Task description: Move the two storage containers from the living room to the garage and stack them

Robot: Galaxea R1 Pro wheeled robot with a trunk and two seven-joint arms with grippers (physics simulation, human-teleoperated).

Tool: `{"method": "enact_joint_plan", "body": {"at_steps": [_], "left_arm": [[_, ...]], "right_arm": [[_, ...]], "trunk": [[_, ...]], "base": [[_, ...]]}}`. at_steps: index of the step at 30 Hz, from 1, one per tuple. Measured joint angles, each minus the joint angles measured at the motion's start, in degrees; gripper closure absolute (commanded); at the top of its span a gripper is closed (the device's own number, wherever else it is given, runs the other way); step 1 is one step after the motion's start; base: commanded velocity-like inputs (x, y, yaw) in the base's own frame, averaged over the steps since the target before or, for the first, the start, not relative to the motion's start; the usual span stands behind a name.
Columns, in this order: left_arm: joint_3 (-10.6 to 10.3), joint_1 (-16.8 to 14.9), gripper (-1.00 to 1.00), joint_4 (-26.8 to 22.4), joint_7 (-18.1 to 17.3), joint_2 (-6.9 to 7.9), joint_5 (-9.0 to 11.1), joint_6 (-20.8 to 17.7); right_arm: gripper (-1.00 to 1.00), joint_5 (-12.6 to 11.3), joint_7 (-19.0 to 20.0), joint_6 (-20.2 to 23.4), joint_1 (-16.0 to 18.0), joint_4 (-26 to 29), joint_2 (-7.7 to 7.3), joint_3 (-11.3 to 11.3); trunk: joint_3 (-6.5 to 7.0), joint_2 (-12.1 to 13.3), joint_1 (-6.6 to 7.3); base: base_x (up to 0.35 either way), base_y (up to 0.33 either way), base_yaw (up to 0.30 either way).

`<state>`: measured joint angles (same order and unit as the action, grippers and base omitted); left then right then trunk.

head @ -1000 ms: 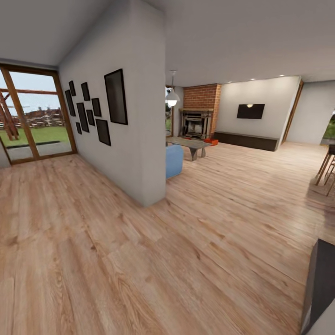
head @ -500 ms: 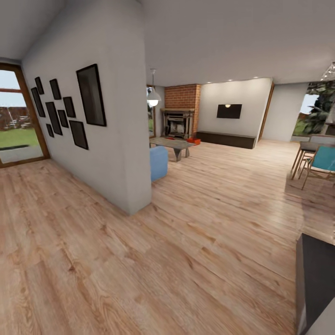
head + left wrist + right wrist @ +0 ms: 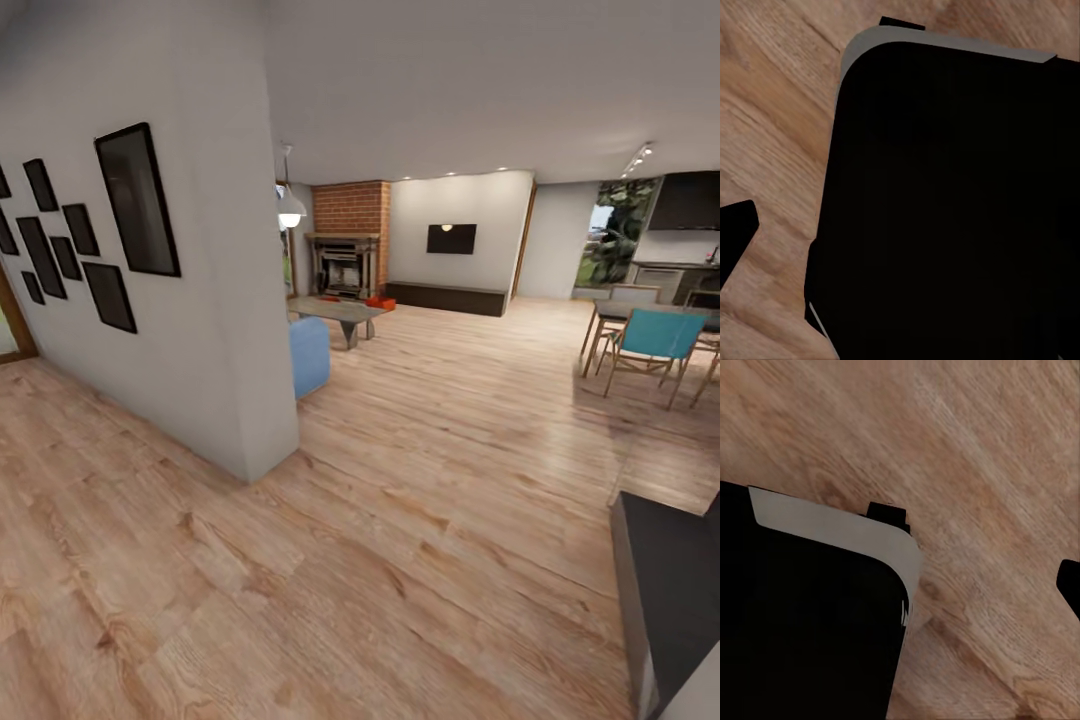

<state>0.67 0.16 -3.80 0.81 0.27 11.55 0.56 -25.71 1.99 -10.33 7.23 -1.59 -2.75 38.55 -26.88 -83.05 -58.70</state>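
Head view: the robot stands on a light wood-plank floor beside a grey partition wall hung with black picture frames.

Beyond the wall lies the living room, with a red-brick fireplace, a black wall TV and a long dark low bench.

The storage containers appear as a small orange-red shape on the floor, near the fireplace and just behind a grey coffee table. At this distance the two cannot be told apart.

A blue seat stands near the wall end. A teal chair stands at a dining table at far right.

Wrist views: each shows a dark body panel over wood planks. Whether the left or right end effector is apart or together cannot be told
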Motion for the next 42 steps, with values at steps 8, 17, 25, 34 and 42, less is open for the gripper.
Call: {"method": "enact_joint_plan", "body": {"at_steps": [8,17,25,34,42], "left_arm": [[0.00,-0.01,-1.00,0.00,-0.01,0.03,0.01,0.00],[-0.07,-0.04,-1.00,0.07,-0.02,0.00,0.04,-0.06],[-0.05,-0.01,-1.00,0.09,-0.02,0.00,0.01,-0.01],[0.00,0.00,-1.00,0.06,-0.02,0.00,0.00,0.00],[0.00,0.00,-1.00,0.04,-0.02,0.00,0.00,0.00]], "right_arm": [[-1.00,0.02,0.00,0.01,0.01,0.00,0.00,0.01],[-1.00,0.02,0.00,-0.03,0.01,0.00,-0.07,0.04],[-1.00,-0.32,-0.05,-0.14,0.01,0.00,-0.09,-0.28],[-1.00,-0.43,-0.07,0.06,0.00,0.00,-0.17,-0.36],[-1.00,-0.35,-0.08,0.00,0.00,0.00,-0.10,-0.28]], "trunk": [[0.00,0.00,0.00],[0.00,0.00,0.00],[0.00,0.00,0.00],[0.00,0.00,0.00],[0.00,0.00,0.00]], "base": [[0.298,0.198,-0.196],[0.313,0.081,-0.018],[0.321,0.001,-0.034],[0.321,0.000,-0.231],[0.321,0.000,-0.242]]}}
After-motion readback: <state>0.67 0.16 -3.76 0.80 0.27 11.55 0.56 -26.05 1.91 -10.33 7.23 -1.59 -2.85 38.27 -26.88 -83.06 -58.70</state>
